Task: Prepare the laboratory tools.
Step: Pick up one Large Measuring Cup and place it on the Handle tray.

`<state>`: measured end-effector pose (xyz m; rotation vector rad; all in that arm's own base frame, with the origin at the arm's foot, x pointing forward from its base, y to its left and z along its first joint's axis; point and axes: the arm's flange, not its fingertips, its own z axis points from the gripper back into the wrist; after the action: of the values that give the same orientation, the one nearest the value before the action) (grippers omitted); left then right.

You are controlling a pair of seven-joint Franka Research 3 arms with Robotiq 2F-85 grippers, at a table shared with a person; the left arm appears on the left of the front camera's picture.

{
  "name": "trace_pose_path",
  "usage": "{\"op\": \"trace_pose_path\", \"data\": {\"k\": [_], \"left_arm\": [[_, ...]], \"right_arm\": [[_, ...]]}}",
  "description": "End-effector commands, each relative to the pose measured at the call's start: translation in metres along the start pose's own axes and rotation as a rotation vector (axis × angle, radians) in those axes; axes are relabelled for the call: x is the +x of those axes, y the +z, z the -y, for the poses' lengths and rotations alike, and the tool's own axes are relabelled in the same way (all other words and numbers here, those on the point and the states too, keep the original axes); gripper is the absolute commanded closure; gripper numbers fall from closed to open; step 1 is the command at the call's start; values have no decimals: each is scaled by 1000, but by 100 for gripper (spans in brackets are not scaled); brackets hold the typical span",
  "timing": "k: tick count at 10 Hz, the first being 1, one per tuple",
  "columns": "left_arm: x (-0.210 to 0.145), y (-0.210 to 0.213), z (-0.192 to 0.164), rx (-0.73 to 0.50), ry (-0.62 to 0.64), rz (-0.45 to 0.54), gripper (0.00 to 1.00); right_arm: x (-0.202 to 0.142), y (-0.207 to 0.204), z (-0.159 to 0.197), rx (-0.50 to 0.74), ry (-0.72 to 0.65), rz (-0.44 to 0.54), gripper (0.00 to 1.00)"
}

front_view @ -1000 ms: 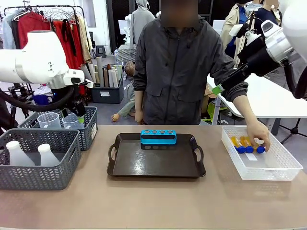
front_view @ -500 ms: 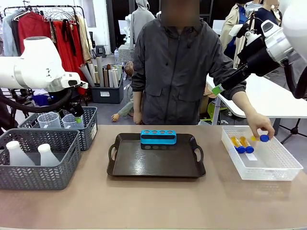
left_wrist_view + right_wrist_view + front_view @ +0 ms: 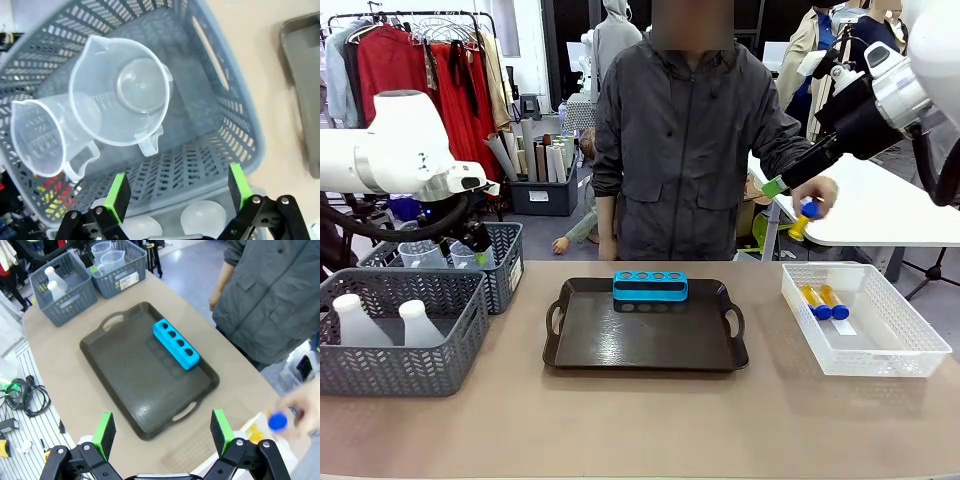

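1. Two claws, both open and empty: my left claw (image 3: 178, 189) hangs over the beakers (image 3: 120, 97) in their basket (image 3: 235, 130), and my right claw (image 3: 162, 431) is high above the tray (image 3: 130, 385).
2. Step in hand, I'd say: grabbing a beaker. Next move calls for dropping down with one finger inside a rim.
3. Person's hand (image 3: 817, 195) holds a tube (image 3: 804, 218) near my right claw; two more lie in the clear bin (image 3: 880, 362). The rack (image 3: 650, 286) sits empty on the tray.
4. Left wrist view shows beaker handles and spouts; front view just gives their rims.

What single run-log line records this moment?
left gripper: open over beaker basket | right gripper: open, high | person's hand: holds test tube | rack: on tray
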<state>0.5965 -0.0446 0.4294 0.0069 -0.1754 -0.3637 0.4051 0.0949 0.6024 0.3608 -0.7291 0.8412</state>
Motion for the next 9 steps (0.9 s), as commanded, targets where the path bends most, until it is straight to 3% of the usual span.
{"op": "trace_pose_path", "data": {"k": [1, 4, 5, 9], "left_arm": [[12, -11, -6, 16, 33, -12, 0], [18, -37, -14, 67, 33, 8, 0], [16, -44, -17, 77, 40, 9, 16], [15, -46, -20, 109, 66, 17, 95]], "right_arm": [[1, 0, 0, 18, -6, 20, 0], [1, 0, 0, 18, -6, 20, 0], [1, 0, 0, 18, -6, 20, 0], [1, 0, 0, 18, -6, 20, 0]]}}
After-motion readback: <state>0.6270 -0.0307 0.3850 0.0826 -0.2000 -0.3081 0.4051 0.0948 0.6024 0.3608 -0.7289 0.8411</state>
